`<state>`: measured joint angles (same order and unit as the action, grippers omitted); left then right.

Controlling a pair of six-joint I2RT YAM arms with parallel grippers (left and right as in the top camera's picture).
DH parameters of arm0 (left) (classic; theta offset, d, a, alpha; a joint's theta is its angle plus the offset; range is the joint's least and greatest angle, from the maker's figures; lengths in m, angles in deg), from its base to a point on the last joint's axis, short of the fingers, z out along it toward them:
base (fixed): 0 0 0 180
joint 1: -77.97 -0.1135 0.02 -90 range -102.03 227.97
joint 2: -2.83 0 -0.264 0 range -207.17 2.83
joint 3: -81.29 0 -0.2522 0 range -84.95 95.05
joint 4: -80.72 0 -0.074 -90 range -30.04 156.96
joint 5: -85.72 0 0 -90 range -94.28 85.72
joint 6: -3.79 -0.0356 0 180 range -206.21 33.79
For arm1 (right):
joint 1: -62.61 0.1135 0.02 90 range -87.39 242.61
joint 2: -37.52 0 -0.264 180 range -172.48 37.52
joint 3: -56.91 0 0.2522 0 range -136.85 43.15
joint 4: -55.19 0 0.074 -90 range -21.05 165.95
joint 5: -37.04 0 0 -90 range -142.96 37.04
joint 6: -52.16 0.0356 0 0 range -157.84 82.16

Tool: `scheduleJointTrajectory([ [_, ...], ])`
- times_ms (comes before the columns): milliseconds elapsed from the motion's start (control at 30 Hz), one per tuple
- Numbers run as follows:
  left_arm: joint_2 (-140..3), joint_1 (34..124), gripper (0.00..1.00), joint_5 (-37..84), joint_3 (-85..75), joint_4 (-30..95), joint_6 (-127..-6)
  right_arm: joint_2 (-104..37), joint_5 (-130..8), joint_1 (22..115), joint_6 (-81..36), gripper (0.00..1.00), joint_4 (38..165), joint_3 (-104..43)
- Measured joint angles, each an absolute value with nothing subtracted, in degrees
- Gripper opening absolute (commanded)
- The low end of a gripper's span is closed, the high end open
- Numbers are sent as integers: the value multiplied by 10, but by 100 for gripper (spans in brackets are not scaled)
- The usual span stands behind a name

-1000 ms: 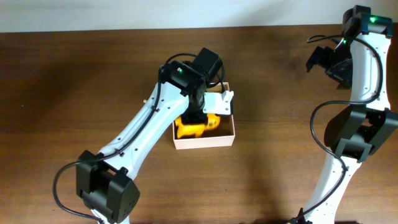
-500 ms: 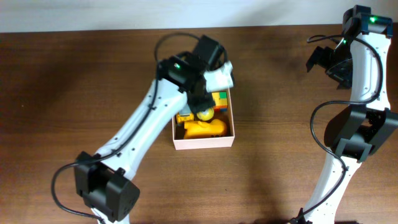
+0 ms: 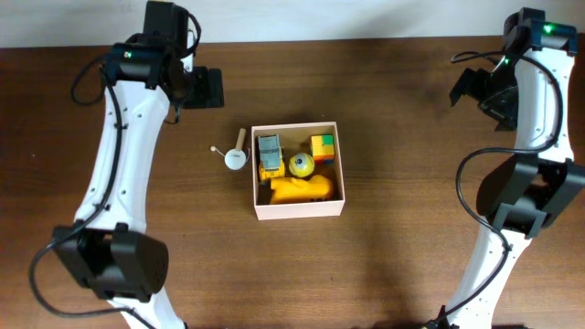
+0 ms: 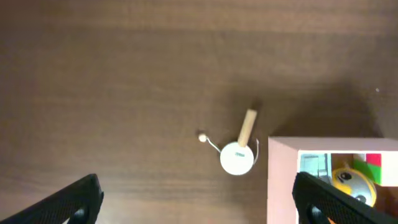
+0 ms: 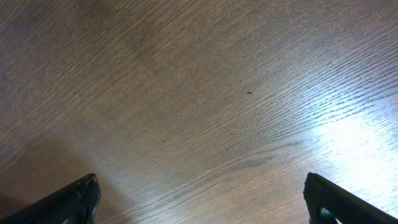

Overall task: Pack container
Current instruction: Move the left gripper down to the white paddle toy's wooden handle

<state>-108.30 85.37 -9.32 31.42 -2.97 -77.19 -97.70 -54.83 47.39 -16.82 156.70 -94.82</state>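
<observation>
Left hand, right hand — both spread wide; square thin-walled cardboard container on wood-grain table.

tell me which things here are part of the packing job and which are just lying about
Job: container, with truck, yellow ball, coloured block and yellow toy inside.
Lying about: white disc toy with a wooden handle, outside beside the container; probably still to pack.
</observation>
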Motion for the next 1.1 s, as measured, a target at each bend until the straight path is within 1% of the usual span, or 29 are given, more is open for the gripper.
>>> scheduleJointTrajectory([
  [300,-1183,875,99,-67,314,-36,-763,-977,-548,474,-168,99,1567,-948],
  [500,-1208,875,99,-65,314,-36,-763,-977,-548,474,-168,99,1567,-948],
  [1100,-1278,875,99,-47,314,-8,-819,-977,-548,474,-169,99,1567,-948],
])
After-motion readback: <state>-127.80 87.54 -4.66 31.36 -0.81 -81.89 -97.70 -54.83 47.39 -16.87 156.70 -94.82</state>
